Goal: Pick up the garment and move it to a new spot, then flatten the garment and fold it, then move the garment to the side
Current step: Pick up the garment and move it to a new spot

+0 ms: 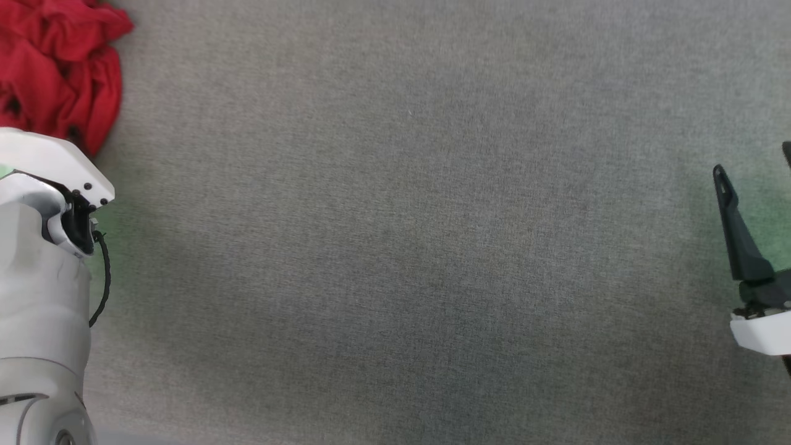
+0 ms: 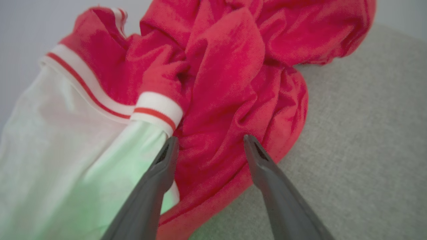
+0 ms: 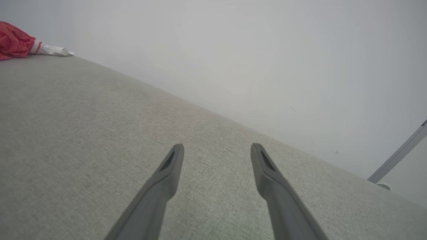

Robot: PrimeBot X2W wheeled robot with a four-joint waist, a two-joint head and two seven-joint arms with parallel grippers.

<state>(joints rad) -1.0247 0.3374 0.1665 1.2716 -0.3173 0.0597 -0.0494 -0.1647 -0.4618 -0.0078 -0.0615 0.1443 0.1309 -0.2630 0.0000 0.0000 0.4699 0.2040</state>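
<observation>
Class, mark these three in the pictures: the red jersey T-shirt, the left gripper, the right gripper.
red jersey T-shirt [image 2: 227, 66], left wrist view, on a crumpled red fold.
left gripper [image 2: 210, 140], left wrist view, midway between its open fingertips.
right gripper [image 3: 217, 146], right wrist view, midway between its open fingertips.

One garment [image 2: 233, 83], one grey cloth surface [image 1: 395, 247], four dark fingers [image 2: 160, 173], two per arm.
</observation>
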